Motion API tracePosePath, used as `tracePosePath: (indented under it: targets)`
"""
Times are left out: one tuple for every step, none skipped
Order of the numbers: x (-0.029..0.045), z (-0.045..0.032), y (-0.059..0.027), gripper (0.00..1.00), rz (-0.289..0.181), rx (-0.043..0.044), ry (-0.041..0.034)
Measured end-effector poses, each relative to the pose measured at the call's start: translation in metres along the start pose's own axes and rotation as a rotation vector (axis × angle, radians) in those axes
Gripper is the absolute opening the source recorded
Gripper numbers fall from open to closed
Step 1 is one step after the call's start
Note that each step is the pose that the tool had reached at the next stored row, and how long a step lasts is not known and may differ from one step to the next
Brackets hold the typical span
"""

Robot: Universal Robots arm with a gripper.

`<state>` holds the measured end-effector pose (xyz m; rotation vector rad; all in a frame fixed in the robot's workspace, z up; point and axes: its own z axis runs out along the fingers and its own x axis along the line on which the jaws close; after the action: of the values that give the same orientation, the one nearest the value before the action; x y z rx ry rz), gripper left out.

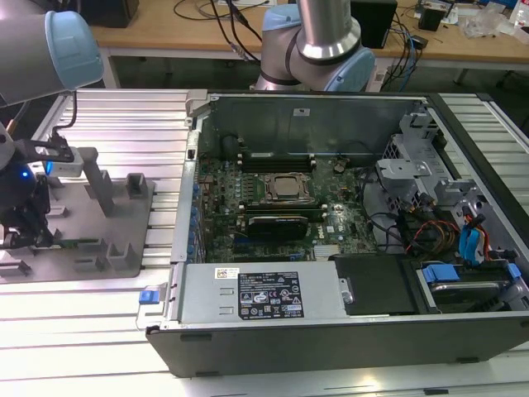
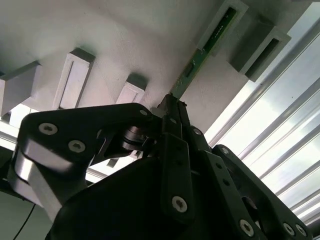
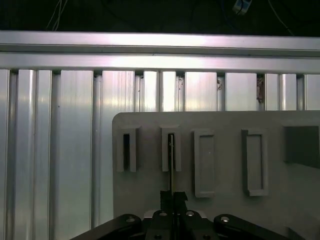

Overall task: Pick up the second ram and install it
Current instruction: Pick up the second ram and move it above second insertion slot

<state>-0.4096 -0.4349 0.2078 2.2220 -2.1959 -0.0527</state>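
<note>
— Green circuit-board stick, the second ram (image 2: pixel 200 57), is standing on its long edge close to the near edge of the grey holder plate (image 1: pixel 116 227), toward the exterior view's left corner. Are you confirming the grip?

— Confirming. The gripper (image 2: pixel 172 102) is hanging low over that plate. In both wrist views its fingers (image 2: pixel 176 135) are pressing flat against the stick's two faces with no gap showing, so the claw is clamping the ram. Beyond the fingertips the stick is running into a slot block (image 3: pixel 163 150), so I am judging it as not yet lifted out.

— How are you rating its handling?

— I am rating it light and stiff, but thin and fragile. Any sideways levering is risking a bent or cracked board, and the chips and contact edge are not suited to scraping. The faces are looking smooth, so a crooked pinch is inviting slip. I am recommending a hold square across the flat faces near the upper edge, clear of the contacts.

— Anything else nearby?

— A computer case (image 1: pixel 331 331) is lying open on the slotted aluminium table (image 1: pixel 99 310), close beside the plate, toward the exterior view's right, with its motherboard (image 1: pixel 219 194) facing up.
</note>
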Motion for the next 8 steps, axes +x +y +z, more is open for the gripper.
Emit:
tracePosePath:
  targets:
    - [0.0,0.0,0.0,0.1,0.0,0.0,0.0]
    - [0.0,0.0,0.0,0.1,0.001,0.0,0.0]
    - [0.0,0.0,0.0,0.09,0.002,0.0,-0.0001]
    - [0.0,0.0,0.0,0.09,0.002,0.0,0.0]
    - [0.0,-0.0003,0.0,0.09,0.002,0.0001,-0.0001]
    - [0.0,-0.0032,0.0002,0.09,0.002,0.0,-0.0003]
    - [-0.0001,-0.0036,0.0001,0.09,0.002,0.0003,-0.0004]
    - [-0.0001,-0.0036,0.0001,0.09,0.002,0.0003,-0.0004]
